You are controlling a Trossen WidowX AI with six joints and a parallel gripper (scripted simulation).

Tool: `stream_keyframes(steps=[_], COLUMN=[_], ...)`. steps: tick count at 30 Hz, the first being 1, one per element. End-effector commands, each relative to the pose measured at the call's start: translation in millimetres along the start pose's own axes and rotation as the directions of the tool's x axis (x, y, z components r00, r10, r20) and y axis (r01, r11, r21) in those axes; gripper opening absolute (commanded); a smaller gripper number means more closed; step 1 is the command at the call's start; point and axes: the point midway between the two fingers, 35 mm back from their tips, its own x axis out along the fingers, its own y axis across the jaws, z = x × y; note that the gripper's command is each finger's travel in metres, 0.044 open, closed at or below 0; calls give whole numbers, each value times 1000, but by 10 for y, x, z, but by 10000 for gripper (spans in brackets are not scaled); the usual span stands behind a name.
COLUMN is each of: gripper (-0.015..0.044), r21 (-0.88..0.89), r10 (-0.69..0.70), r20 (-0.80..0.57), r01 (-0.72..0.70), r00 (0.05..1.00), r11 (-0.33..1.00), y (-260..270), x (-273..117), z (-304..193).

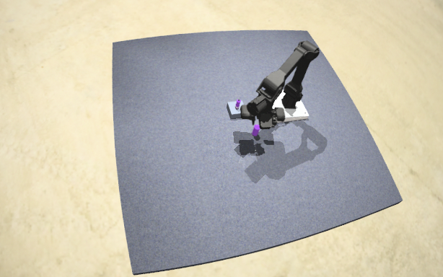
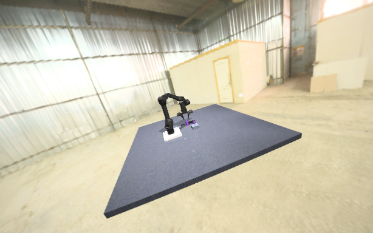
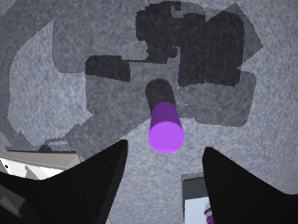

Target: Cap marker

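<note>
The purple cap [image 1: 256, 130] [image 2: 188, 123] [image 3: 166, 136] stands upright on the table [image 1: 177, 187] [image 2: 216, 145]. The purple and pale marker [image 1: 238, 104] [image 2: 194, 122] [image 3: 209, 215] stands upright in the grey-blue holder block [image 1: 232, 112] [image 2: 195, 127] [image 3: 194, 212]; the right finger partly hides both in the wrist view. My gripper [image 2: 186, 118] [image 3: 166, 150] points down above the cap, open and empty. In the wrist view the cap's top shows between the two fingertips, with a gap on each side. The fingertips are partly hidden in the top view.
The arm's white base plate [image 1: 301, 115] [image 2: 174, 138] [image 3: 30, 167] is on the other side of the gripper from the holder block in the top view. The block is close to the cap, beside the right finger in the wrist view. The arm's shadow lies around the cap.
</note>
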Motion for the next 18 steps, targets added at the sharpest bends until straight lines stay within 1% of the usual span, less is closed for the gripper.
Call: stream_keyframes(steps=[1, 18], gripper=[238, 238], r21=[-5, -4], r10=[2, 1], r20=[-8, -8], r01=[-2, -1], r00=[1000, 1000], r11=[1000, 1000], y=[-4, -14], x=[64, 337], z=[-14, -11])
